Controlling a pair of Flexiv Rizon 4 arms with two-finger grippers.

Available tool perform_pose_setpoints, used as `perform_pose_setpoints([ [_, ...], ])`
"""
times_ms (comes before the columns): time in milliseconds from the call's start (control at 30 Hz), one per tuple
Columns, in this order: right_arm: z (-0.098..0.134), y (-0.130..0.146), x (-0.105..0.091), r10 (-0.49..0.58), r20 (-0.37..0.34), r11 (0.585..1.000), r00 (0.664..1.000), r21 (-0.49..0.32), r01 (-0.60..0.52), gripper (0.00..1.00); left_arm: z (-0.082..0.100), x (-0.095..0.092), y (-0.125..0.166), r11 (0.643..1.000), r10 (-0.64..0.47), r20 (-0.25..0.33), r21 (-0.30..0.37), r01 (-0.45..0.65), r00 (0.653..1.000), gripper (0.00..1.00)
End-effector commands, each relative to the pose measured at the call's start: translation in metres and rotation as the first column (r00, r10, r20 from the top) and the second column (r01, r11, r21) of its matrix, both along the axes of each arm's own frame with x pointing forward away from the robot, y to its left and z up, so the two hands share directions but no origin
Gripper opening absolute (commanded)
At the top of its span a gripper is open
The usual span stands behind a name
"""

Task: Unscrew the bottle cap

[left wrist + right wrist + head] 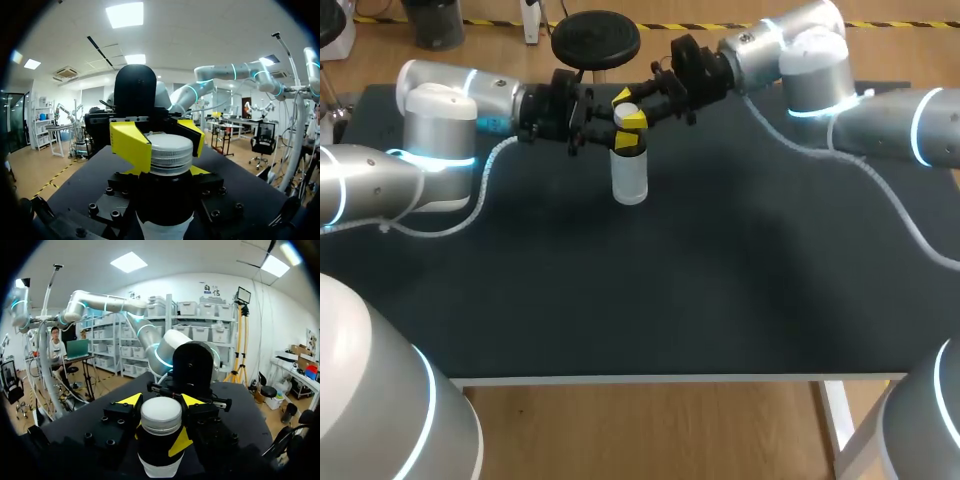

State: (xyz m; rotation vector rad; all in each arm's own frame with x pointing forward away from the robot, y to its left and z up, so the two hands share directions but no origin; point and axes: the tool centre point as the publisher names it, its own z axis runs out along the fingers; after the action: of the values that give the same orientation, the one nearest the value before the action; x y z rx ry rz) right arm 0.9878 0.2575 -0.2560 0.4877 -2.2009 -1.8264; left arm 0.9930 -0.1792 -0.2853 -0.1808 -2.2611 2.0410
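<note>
Our right claw (629, 109) clamps the cap (171, 150), left claw (626, 142) the bottle (629, 178), twelve o'clock on the desk (720, 280); cap seated, unscrewing remains.

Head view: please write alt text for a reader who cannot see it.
A pale bottle stands on a black table, with the left gripper shut on it just below the cap and the right gripper shut on the cap.
</note>
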Motion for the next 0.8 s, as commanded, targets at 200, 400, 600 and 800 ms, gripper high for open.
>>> perform_pose_setpoints([
  [200,-0.002,0.006,0.011,0.446,-0.034,0.893,0.895,-0.055,-0.447,0.00,0.002,-0.002,-0.001,1.000,-0.003,0.000,0.001,0.003,1.000,0.00],
  [400,-0.001,0.004,0.010,0.558,-0.060,0.827,0.828,-0.046,-0.561,0.00,0.002,-0.002,-0.001,1.000,-0.003,0.000,0.001,0.003,1.000,0.00],
  [600,-0.002,0.003,0.005,0.673,-0.078,0.733,0.736,-0.068,-0.677,0.00,0.002,-0.002,-0.001,1.000,-0.003,0.000,0.001,0.003,1.000,0.00],
  [800,-0.006,0.004,-0.001,0.721,-0.074,0.683,0.689,-0.096,-0.724,0.27,0.002,-0.002,-0.001,1.000,-0.003,0.000,0.001,0.003,1.000,0.00],
])
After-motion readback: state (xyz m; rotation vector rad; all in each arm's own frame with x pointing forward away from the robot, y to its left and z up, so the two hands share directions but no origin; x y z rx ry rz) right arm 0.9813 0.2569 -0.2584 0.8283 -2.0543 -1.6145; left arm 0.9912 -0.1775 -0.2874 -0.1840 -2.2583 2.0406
